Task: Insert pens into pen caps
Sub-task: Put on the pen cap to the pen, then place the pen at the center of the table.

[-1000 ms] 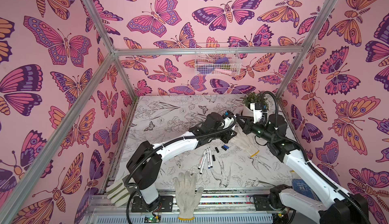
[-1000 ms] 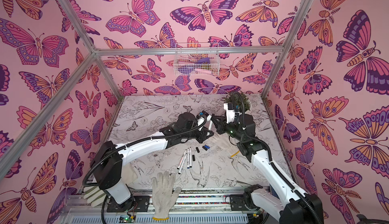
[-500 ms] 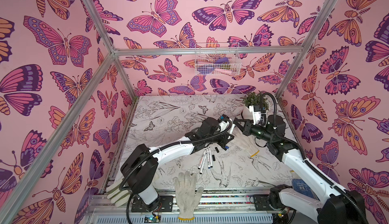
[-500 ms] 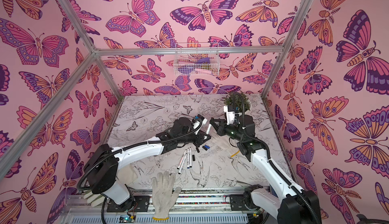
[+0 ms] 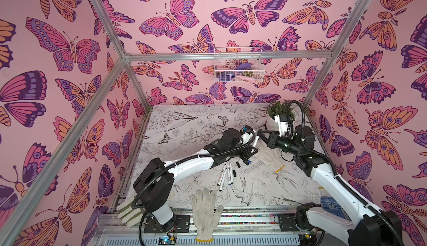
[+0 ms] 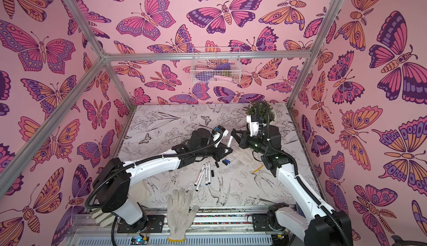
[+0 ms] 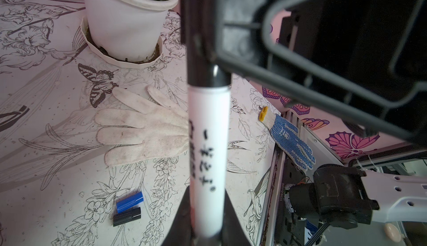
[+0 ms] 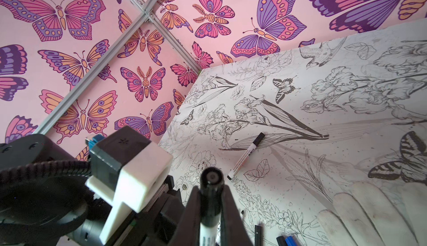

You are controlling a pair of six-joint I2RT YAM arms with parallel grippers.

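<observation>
- The left gripper (image 7: 206, 227) is clamped on the white barrel of the held pen (image 7: 208, 145). The right gripper (image 8: 210, 210) is pinched tight on a black pen cap (image 8: 210, 194). The two meet nose to nose in the air above mid-desk, with the cap on the pen's tip end.
- In the left wrist view the cap's rim meets the barrel. I cannot tell whether it is fully seated.
- Risk: the cap and pen axes may be slightly out of line. A push would then cock the cap or lever the barrel askew in the left grip.
- Risk: if either gripper releases before seating, the pen or cap would fall. It would land on the white glove (image 5: 269, 158) or among the loose blue cap (image 7: 129, 198) and black cap (image 7: 127, 213) below, and scatter them.
- Risk: the two grippers are very near each other, so any further closing travel could knock them together.
- Room: the potted plant (image 5: 278, 113) sits just behind the right wrist, in the back right corner. There is little margin for retreat that way, and the right wall is near that arm's elbow.
- Room: the back left of the desk (image 5: 184, 122) is bare, save a lone pen (image 8: 246, 156) with a dark end, probably capped.
- Four bare-tipped pens (image 5: 222, 175) lie near front centre, close under the left forearm. A low sweep could roll them toward the front edge, where a second glove (image 5: 204, 210) overhangs the rail.
</observation>
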